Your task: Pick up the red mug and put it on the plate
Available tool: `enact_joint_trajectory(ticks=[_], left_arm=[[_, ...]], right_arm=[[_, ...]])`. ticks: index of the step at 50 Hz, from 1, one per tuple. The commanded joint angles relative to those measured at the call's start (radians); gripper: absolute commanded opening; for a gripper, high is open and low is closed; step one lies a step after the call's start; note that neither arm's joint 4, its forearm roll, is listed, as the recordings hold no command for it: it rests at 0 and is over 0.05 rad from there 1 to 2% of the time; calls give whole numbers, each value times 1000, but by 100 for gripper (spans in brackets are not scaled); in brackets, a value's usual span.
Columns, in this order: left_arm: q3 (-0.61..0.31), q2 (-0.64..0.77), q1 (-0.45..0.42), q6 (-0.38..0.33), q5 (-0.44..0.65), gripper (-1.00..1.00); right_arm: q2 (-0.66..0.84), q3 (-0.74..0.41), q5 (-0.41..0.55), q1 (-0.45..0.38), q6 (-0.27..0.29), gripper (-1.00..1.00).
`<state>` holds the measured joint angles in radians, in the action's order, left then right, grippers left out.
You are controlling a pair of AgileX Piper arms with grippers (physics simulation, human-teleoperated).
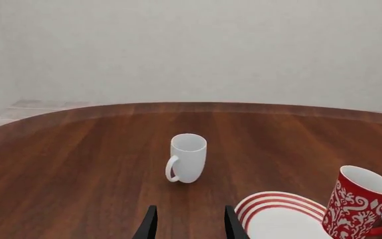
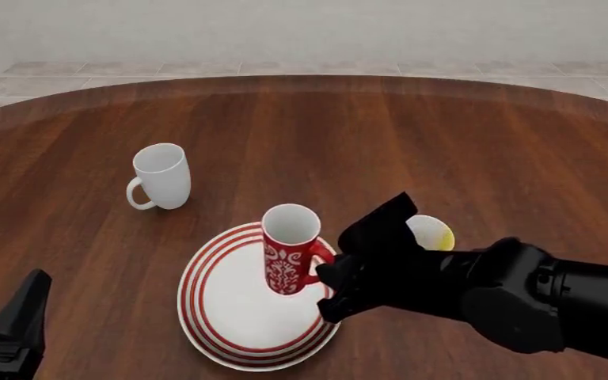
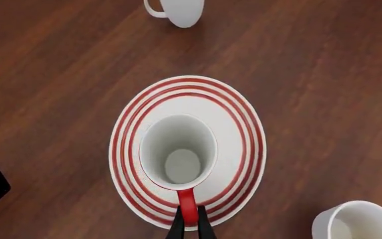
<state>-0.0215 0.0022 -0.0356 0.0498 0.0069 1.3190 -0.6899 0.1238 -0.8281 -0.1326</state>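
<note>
A: Right wrist view is looking straight down into the red mug, and the right gripper is pinching the red handle between its narrowed fingers.

B: So where is the mug sitting?

A: It is standing upright over the plate, inside the red rings; from the front view I am judging it is over the middle, though whether its base is touching I cannot tell.

B: Which direction is the handle pointing?

A: Back toward the right arm, so the mug's long axis is running vertically and the fingers are lying just behind it.

B: And the left gripper?

A: Its fingers are standing apart, holding nothing, well away and facing the white mug. The right arm is clearly nearer, so lowering and letting go is falling to it.
</note>
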Motion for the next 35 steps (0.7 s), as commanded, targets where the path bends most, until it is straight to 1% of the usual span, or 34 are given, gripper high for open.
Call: enact_joint_trajectory(ticks=[1, 13, 23, 27, 35], left_arm=[[0, -1, 0, 1, 2, 100], [-3, 4, 3, 5, -2, 100], [2, -1, 3, 7, -2, 100], [3, -1, 3, 8, -3, 100], [-2, 0, 3, 8, 1, 100]], right_arm=[[24, -5, -17, -10, -12, -100], [71, 4, -56, -14, -13, -100], [99, -9, -65, -25, -19, -100], [122, -4, -87, -26, -22, -100], [139, -11, -95, -29, -17, -100]])
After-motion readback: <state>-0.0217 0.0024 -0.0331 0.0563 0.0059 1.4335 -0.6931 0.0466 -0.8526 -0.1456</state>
